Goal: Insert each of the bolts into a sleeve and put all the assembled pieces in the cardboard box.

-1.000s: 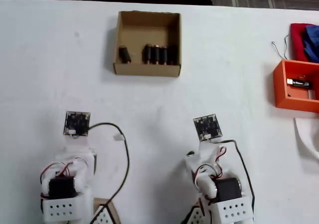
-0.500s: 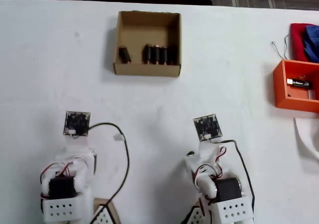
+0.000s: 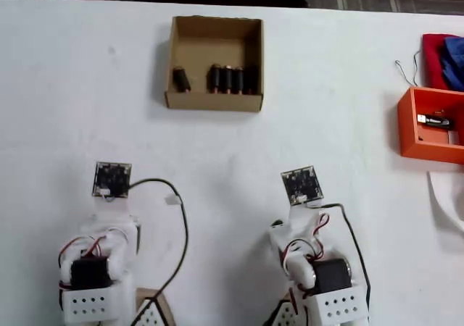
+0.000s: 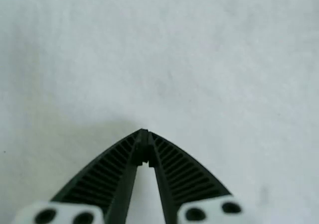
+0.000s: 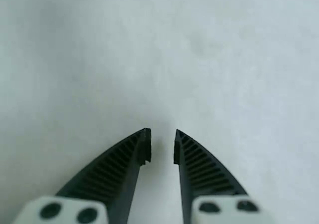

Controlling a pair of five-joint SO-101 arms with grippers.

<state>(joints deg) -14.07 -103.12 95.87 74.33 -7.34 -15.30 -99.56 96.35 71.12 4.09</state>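
So the left tool [image 4: 144, 149] is pinched fully closed on nothing, over bare tabletop [image 3: 58, 109] on the near side of the cardboard box [image 3: 217, 36]. Inside the box, one assembled piece [image 3: 180, 79] sits by its left wall and a row of pieces [image 3: 232, 79] is packed side by side toward its right wall (long axes run near wall to far wall). The right tool [image 5: 162, 147] is open just a crack and empty.

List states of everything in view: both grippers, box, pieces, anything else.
Left gripper: fingers shut, empty.
Right gripper: fingers open, empty.
Cardboard box: upright, open-topped, holding pieces.
Assembled pieces: lying in the box, one apart, the rest side by side.
Orange bin: open, small dark item inside.
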